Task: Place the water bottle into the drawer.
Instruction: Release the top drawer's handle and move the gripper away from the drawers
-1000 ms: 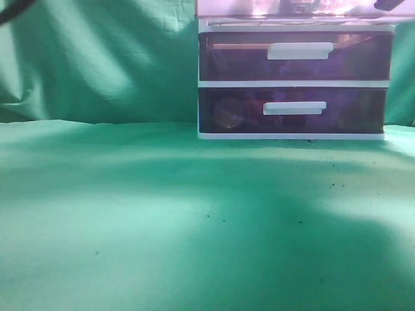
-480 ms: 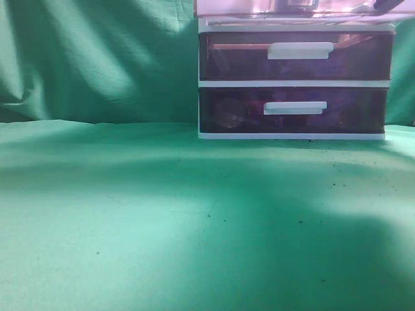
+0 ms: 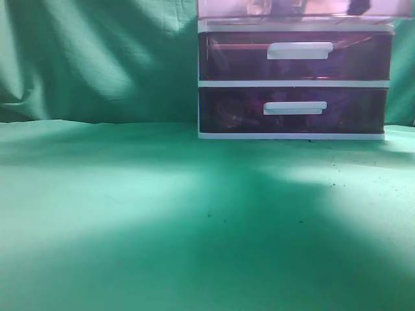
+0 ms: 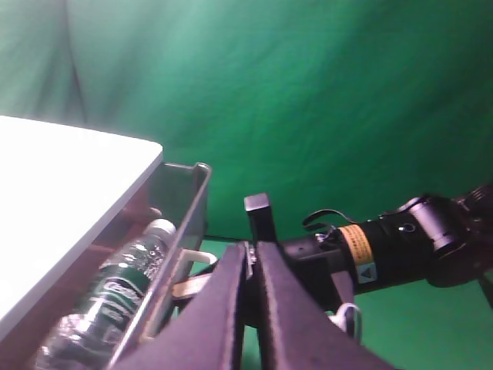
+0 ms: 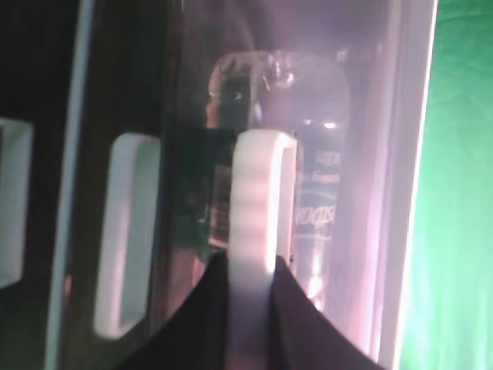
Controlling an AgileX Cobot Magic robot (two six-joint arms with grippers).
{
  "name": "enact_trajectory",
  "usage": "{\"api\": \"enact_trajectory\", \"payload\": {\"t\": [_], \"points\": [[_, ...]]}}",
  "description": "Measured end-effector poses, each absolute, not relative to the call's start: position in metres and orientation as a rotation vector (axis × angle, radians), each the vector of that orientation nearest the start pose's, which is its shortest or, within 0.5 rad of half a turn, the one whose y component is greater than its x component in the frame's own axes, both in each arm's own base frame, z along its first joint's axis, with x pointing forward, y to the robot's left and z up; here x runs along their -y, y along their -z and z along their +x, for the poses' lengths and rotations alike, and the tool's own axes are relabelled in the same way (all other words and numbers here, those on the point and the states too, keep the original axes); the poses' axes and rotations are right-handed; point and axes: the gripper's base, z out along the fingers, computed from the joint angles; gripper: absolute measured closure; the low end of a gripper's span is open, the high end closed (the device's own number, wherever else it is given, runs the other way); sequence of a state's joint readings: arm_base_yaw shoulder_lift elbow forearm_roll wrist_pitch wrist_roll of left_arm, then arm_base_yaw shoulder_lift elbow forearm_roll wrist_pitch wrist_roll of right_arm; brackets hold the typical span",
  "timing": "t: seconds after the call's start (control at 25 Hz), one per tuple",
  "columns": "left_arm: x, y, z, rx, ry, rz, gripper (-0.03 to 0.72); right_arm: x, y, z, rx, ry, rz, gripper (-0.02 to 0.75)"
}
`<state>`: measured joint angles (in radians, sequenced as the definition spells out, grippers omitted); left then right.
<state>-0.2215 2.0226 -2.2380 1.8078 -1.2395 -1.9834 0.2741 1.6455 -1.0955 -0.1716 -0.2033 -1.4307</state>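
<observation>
The water bottle [image 4: 115, 297], clear with a green label and white cap, lies inside the open reddish-pink drawer [image 4: 183, 223]. My left gripper [image 4: 252, 250] is shut and empty, just right of the drawer's front wall. My right gripper [image 5: 253, 266] is shut on the drawer's white bar handle [image 5: 258, 193]. The bottle shows through the translucent front in the right wrist view [image 5: 317, 200]. In the exterior view only the bottom strip of the pink drawer [image 3: 227, 8] shows at the top edge.
Two darker purple drawers [image 3: 295, 55] [image 3: 292, 110] sit below in the white-framed unit. The right arm's black body with a yellow label [image 4: 385, 247] is close to my left gripper. Green cloth [image 3: 162, 214] covers the table and the backdrop.
In the exterior view the pink drawer's strip has become narrower on the right. A dark shape now stands in front of it, and the shadows on the cloth have shifted.
</observation>
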Motion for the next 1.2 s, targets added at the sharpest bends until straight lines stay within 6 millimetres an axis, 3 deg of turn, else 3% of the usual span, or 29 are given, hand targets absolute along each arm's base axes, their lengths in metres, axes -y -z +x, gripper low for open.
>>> {"api": "enact_trajectory", "payload": {"t": [0.16, 0.48, 0.84, 1.08, 1.16, 1.2], "points": [[0.176, -0.441, 0.399, -1.422, 1.081, 1.129, 0.688, -0.114, -0.284, 0.394, -1.122, 0.877, -1.531, 0.652], [0.177, -0.430, 0.407, -1.460, 1.111, 1.111, 0.688, -0.114, -0.283, 0.425, -1.121, 0.902, -1.484, 0.652], [0.178, -0.429, 0.407, -1.463, 1.113, 1.109, 0.688, -0.111, -0.283, 0.430, -1.127, 0.901, -1.459, 0.652], [0.178, -0.429, 0.407, -1.463, 1.113, 1.109, 0.688, -0.110, -0.291, 0.426, -1.151, 0.861, -1.399, 0.366], [0.178, -0.429, 0.407, -1.463, 1.113, 1.109, 0.688, -0.110, -0.296, 0.421, -1.134, 0.863, -1.387, 0.297], [0.178, -0.429, 0.407, -1.463, 1.113, 1.109, 0.688, -0.109, -0.296, 0.419, -1.137, 0.858, -1.387, 0.302]]}}
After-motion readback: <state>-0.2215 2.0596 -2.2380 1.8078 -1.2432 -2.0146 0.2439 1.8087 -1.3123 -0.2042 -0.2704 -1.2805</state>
